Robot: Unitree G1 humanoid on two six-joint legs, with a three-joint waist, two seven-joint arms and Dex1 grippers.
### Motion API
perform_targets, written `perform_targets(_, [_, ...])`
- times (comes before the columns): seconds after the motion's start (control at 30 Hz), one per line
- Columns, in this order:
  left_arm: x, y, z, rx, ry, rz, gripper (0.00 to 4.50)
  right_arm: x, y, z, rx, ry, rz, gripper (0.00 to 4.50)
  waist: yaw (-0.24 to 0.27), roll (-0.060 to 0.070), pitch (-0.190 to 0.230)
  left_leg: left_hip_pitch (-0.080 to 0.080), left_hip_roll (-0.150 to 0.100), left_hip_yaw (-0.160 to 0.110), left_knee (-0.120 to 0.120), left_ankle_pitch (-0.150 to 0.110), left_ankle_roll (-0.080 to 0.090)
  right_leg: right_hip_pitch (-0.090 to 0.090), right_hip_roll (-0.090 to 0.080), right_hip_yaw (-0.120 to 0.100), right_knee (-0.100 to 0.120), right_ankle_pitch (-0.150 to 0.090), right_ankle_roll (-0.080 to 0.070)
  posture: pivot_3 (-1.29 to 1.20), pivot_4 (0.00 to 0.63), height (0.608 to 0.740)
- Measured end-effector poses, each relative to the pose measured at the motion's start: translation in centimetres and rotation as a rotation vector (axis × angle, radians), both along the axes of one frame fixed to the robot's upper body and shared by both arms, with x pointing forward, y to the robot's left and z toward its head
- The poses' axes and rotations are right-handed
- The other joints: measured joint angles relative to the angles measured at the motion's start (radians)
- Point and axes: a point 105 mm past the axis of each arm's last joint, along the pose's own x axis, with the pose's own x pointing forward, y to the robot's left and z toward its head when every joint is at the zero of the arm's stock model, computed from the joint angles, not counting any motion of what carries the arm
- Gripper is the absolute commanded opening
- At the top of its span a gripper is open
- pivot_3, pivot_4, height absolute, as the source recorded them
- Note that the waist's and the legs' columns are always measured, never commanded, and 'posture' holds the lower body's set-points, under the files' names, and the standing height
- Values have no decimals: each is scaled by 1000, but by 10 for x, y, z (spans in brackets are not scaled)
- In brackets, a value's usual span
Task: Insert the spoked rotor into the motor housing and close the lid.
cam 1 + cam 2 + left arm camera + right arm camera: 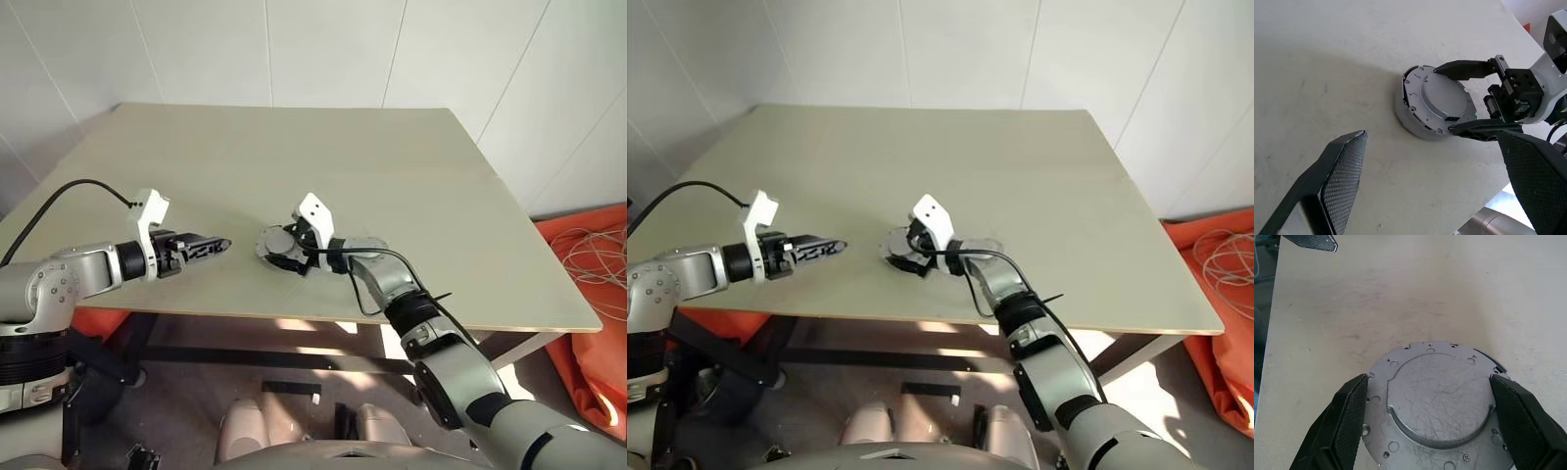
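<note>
The right gripper has its fingers spread wide on either side of the motor housing, close against its rim, without a clear clamp. The round grey housing sits on the desk near the front edge, flat metal face up. The left gripper, fingers wide apart and empty, hovers just beside it.

We had bright, even daylight on the table, no harsh glare. Soft shadow sat beside the motor housing in the left wrist view. Sun patches showed on the floor underneath. Near fingers looked slightly soft; head views were sharp.
</note>
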Motion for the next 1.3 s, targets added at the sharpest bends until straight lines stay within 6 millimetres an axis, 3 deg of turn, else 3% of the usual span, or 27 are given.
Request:
perform_targets(0.07, [0, 0, 0, 0, 0, -1, 4500, 2, 0, 0, 0, -2, -10, 4310, -1, 0, 0, 0, 0, 0, 0, 0, 0, 0, 0, 0, 0, 0, 0, 0, 0, 740])
perform_targets(0.23, [-1, 2, 0, 8, 2, 0, 4500, 7, 1, 0, -6, -5, -39, 3106, -3, 0, 0, 0, 0, 0, 0, 0, 0, 0, 0, 0, 0, 0, 0, 0, 0, 740])
perform_targets(0.53, [-5, 8, -6, 22, 20, 7, 4500, 8, 2, 2, 21, 15, -49, 3109, -8, 0, 0, 0, 0, 0, 0, 0, 0, 0, 0, 0, 0, 0, 0, 0, 0, 740])
perform_targets(0.8, [-6, 9, -10, 25, 32, 9, 4500, 9, 3, 17, 69, -1, -45, 3109, -8, 0, 0, -5, 0, 0, 0, 0, 0, -3, 0, 0, 0, 0, 0, 0, 0, 740])
perform_targets(1.3, [-5, 9, -9, 25, 28, 8, 4500, 10, 1, 6, 32, -3, -54, 3109, -14, 0, 0, -6, 0, 0, -3, 0, 0, -5, 0, 0, -1, 1, -2, 0, 0, 740])
